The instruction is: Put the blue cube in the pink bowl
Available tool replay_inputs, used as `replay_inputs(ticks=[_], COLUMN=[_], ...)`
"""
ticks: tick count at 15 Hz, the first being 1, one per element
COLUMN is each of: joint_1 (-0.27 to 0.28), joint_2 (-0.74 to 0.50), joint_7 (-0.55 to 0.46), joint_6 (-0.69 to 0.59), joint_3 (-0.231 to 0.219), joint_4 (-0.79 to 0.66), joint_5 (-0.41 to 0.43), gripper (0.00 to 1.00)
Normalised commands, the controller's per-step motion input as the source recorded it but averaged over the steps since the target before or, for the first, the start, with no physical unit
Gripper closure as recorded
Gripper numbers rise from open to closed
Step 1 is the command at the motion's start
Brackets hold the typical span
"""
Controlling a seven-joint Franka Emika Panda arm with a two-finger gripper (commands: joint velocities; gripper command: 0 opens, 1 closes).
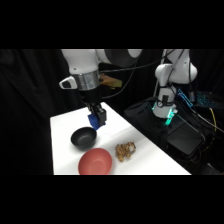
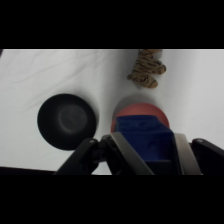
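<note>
The gripper (image 1: 96, 118) is clamped on the blue cube (image 1: 94, 121), holding it in the air above the table (image 1: 62, 130) in the middle of the side view, just above and behind the black bowl (image 1: 82, 137). The pink bowl (image 1: 95, 161) sits lower in the frame, near the bottom edge, with a tan striped toy (image 1: 125, 150) to its right.

The step in hand looks like the carry. To do it well, the arm should keep the cube high enough to clear the black bowl's rim, travel toward the lower part of the frame until the cube is over the pink bowl's centre, then lower it and only then let go, so it does not bounce out or land on the toy.

The arm reaches in from the top of the side view, its wrist pointing straight down. In the wrist view the cube (image 2: 145, 137) fills the gap between the fingers (image 2: 186, 155) and hides much of the pink bowl (image 2: 140, 109) beyond it.
</note>
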Motion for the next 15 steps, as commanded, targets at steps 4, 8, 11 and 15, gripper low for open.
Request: replay_inputs(ticks=[4, 8, 11, 15], joint_1=[0.021, -0.009, 0.008, 0.012], joint_2=[0.31, 0.23, 0.25, 0.35], joint_7=[-0.13, -0.15, -0.11, -0.10], joint_6=[0.06, 0.22, 0.21, 0.10], joint_3=[0.045, 0.050, 0.029, 0.011], joint_4=[0.34, 0.12, 0.13, 0.27], joint_5=[-0.006, 0.073, 0.056, 0.042], gripper=[0.74, 0.74, 0.74, 0.74])
